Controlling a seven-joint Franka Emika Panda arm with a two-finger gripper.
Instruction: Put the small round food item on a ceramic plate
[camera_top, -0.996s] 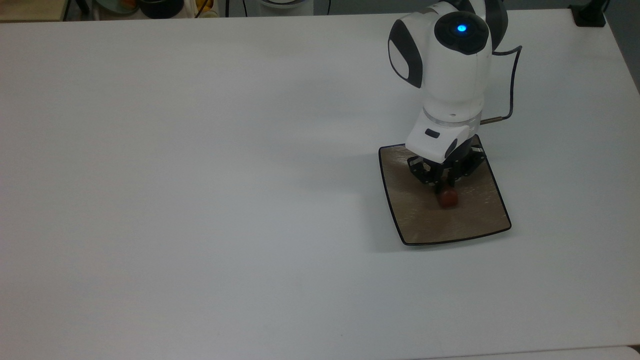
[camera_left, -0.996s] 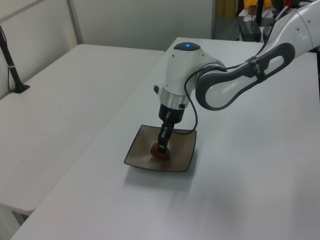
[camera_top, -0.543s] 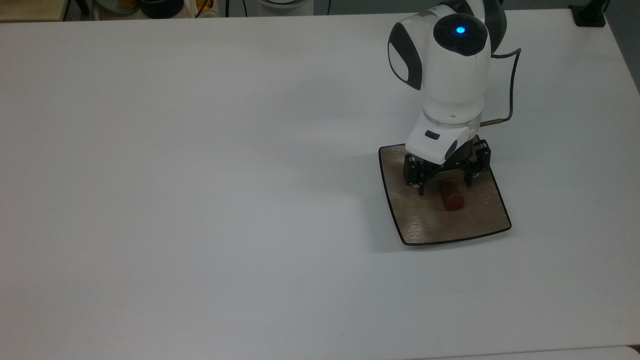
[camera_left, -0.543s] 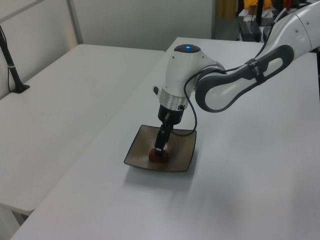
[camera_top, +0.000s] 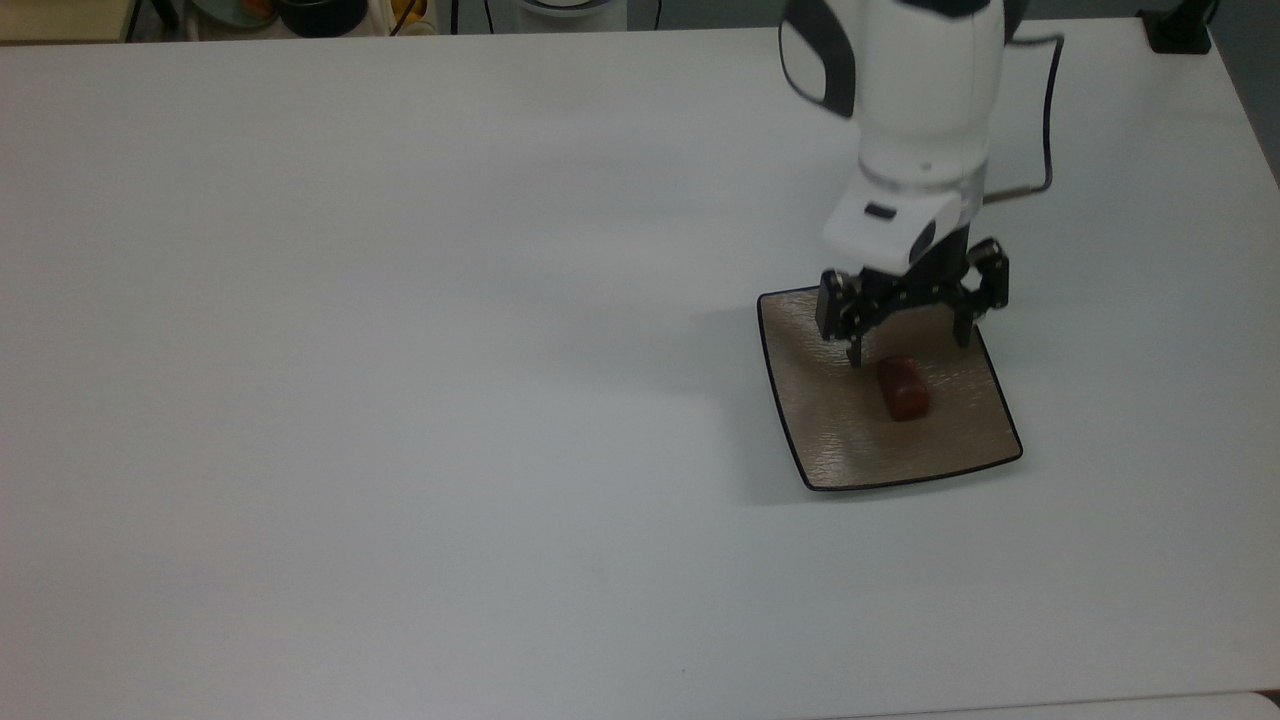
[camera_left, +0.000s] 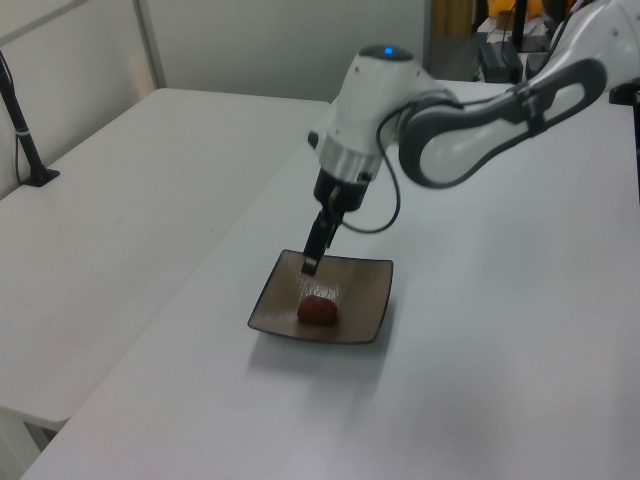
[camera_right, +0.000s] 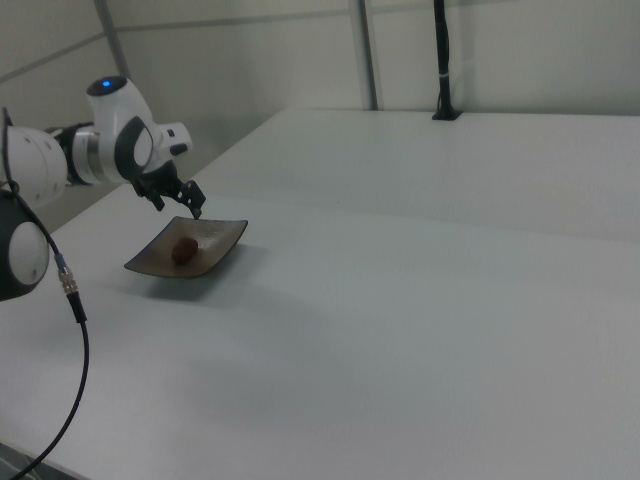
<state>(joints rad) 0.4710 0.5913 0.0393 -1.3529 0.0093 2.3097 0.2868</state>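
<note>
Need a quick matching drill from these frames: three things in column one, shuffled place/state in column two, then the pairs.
Column one:
1. gripper
2. small round food item
3. ceramic plate

Column two:
A. flat on the white table
B. open, raised above the plate, holding nothing
C. lying on the plate, free of the fingers

Pairs: 1-B, 2-C, 3-A

This looks like a robot lab: a big white table (camera_top: 400, 350), plain walls (camera_right: 500, 50), and a white robot arm (camera_left: 470, 130) with a cable (camera_right: 70, 370).
</note>
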